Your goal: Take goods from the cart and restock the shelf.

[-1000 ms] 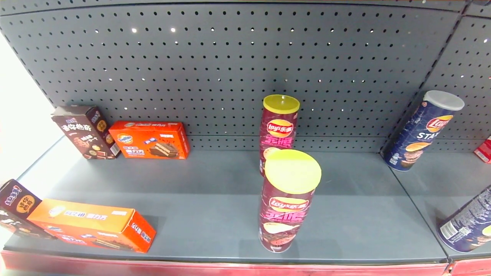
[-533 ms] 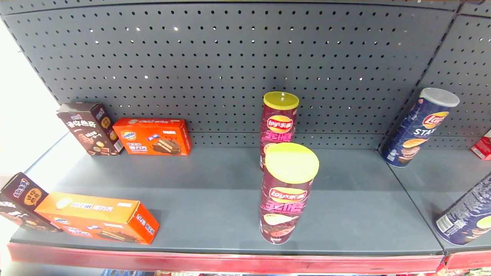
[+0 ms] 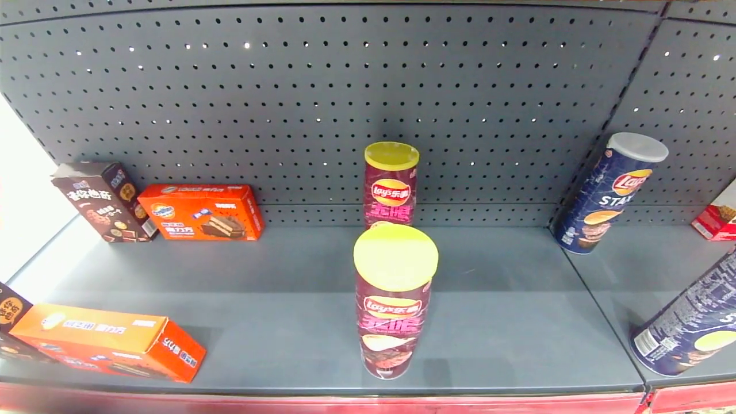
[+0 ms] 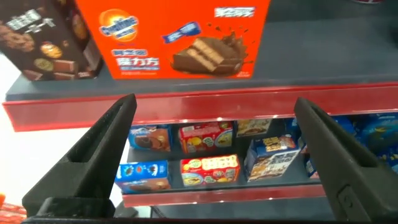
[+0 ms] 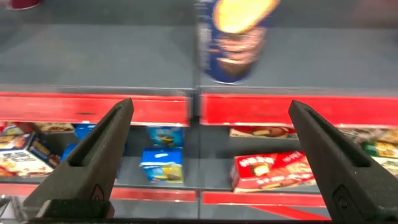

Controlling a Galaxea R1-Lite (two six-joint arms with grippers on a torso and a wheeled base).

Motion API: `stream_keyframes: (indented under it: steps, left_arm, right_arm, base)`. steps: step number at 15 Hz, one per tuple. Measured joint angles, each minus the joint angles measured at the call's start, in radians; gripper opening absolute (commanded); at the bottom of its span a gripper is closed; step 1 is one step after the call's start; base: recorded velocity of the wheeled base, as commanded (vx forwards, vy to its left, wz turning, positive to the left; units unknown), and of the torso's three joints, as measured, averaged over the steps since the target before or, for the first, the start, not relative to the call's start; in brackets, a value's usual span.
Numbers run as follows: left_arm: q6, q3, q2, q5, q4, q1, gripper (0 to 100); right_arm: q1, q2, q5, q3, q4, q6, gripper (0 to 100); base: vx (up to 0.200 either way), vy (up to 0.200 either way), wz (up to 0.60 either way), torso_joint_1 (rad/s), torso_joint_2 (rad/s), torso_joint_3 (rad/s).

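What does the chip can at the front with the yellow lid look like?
The front chip can is a tall round tube, dark maroon with pink writing and chip pictures. A flat yellow-green lid closes its top. It stands upright on the grey shelf, near its front edge, in front of a matching can.

The front red can (image 3: 394,299) hides the bottom of the back red can (image 3: 391,184). At the left edge of the head view the dark box (image 3: 10,302) is cut off, and the orange box (image 3: 109,342) covers part of it. At the right edge the near blue can (image 3: 684,333) and the red box (image 3: 719,224) are cut off too. In the right wrist view the blurry can (image 5: 233,43) has its top cut off.
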Motion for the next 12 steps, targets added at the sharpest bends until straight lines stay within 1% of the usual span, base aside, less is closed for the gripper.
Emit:
stream_keyframes:
  steps: [6, 8, 12]
  left_arm:
    - [0.000, 0.000, 0.000, 0.001, 0.000, -0.001, 100]
    - [-0.002, 0.000, 0.000, 0.003, -0.001, 0.000, 100]
    - [-0.001, 0.000, 0.000, 0.004, -0.001, 0.000, 100]
  right_arm:
    - [0.000, 0.000, 0.001, 0.000, -0.001, 0.000, 100]
    - [0.000, 0.000, 0.001, 0.000, 0.000, 0.000, 100]
    - [0.000, 0.000, 0.001, 0.000, 0.000, 0.000, 100]
  base:
    - [0.000, 0.000, 0.00, 0.000, 0.00, 0.000]
    - [0.000, 0.200, 0.00, 0.010, 0.00, 0.002]
    - [0.000, 0.000, 0.00, 0.000, 0.00, 0.000]
